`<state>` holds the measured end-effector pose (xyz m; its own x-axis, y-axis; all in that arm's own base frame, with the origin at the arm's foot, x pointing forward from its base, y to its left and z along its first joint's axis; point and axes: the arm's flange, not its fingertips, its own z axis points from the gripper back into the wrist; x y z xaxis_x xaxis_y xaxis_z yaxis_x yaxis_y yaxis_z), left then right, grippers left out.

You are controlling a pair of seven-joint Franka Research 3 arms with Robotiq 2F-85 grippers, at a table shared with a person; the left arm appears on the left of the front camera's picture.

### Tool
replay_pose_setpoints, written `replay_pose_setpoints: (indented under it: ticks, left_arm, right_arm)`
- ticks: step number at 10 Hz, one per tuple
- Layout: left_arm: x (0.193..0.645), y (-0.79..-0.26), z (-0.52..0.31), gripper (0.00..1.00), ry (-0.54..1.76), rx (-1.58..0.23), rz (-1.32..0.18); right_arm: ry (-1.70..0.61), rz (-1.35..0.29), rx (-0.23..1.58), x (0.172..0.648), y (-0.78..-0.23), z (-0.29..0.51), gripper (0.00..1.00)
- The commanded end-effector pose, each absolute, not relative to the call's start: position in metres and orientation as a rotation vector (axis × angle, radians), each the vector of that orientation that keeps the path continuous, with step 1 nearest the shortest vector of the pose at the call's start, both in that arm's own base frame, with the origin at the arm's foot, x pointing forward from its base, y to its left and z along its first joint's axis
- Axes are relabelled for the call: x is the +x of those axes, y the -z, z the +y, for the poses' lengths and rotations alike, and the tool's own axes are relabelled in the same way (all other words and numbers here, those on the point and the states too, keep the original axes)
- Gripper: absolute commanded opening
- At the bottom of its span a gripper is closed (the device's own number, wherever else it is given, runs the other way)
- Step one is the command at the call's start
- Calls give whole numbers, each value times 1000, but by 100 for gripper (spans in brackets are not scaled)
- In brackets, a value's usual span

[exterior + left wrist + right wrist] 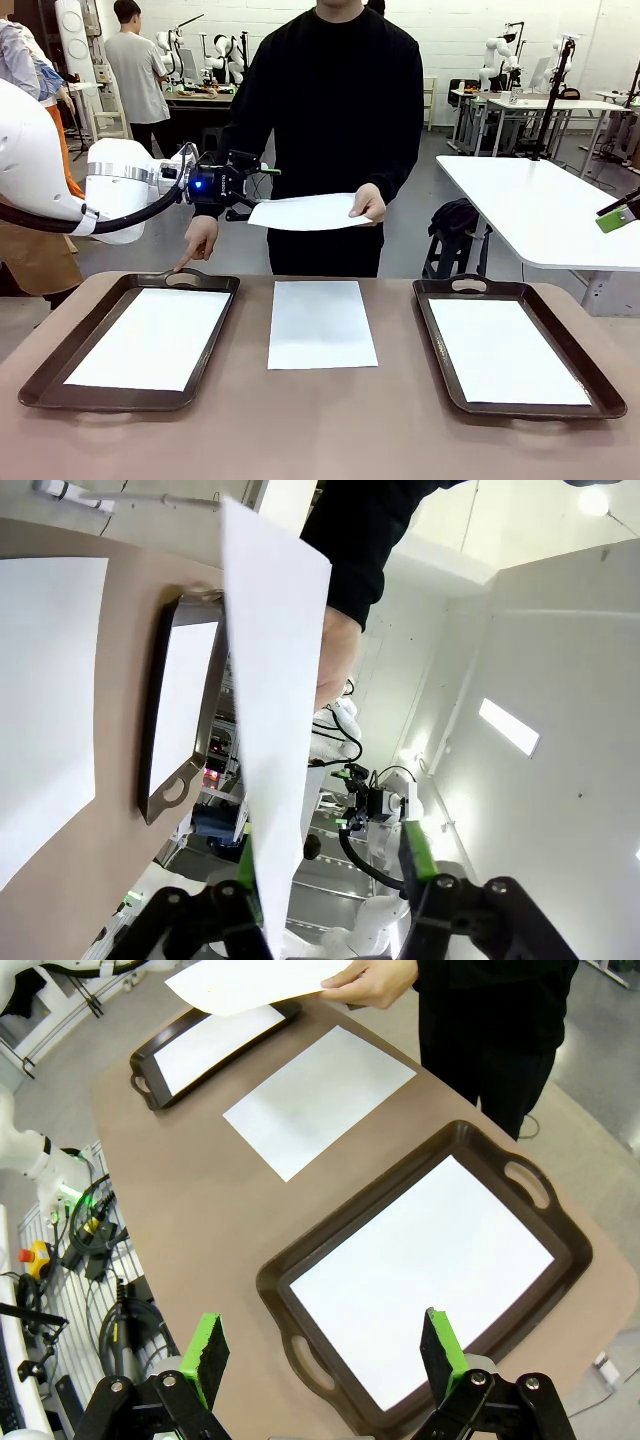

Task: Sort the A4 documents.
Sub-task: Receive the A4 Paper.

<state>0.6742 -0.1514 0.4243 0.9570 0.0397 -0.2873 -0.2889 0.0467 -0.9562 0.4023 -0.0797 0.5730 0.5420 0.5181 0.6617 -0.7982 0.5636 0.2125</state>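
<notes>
A person across the table holds one A4 document [305, 212] in the air by its right edge with one hand [368, 204]. My left gripper [252, 190] is at that sheet's left edge. In the left wrist view the held sheet [275, 670] runs down between the open fingers, close to one green pad [246, 865] and far from the other. A second sheet [322, 323] lies on the table between the trays. Each dark brown tray, left [128, 283] and right [440, 345], holds a white sheet. My right gripper [325, 1355] hangs open above the right tray [275, 1280].
The person's other hand [196, 245] points a finger down at the left tray's far handle. A white table [545, 205] stands behind at the right. The brown tabletop [320, 430] runs on in front of the trays.
</notes>
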Motion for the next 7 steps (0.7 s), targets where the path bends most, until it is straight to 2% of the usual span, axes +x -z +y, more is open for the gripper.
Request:
replay_pose_setpoints:
  ticks: [1, 2, 3, 4, 5, 6, 7]
  left_arm:
    - [675, -422, -151, 55, -232, -1504, 194]
    - [676, -422, -151, 20, -233, -1505, 194]
    - [675, -421, -150, 35, -236, -1511, 196]
    - [675, -422, -150, 0, -235, -1515, 196]
    - [675, -422, -150, 15, -234, -1516, 194]
    - [675, -422, -150, 0, -233, -1514, 192]
    - [674, -421, -150, 0, -233, -1510, 190]
  right_arm:
    - [-826, -582, 537, 403, -572, -79, 100]
    - [-826, -582, 537, 403, -572, -79, 100]
    - [-826, -582, 537, 403, -572, -79, 100]
    - [-826, -582, 537, 403, -572, -79, 100]
    - [-826, -582, 537, 403, -572, -79, 100]
    - [-826, -582, 537, 403, -572, -79, 100]
    - [-826, -582, 537, 403, -572, -79, 100]
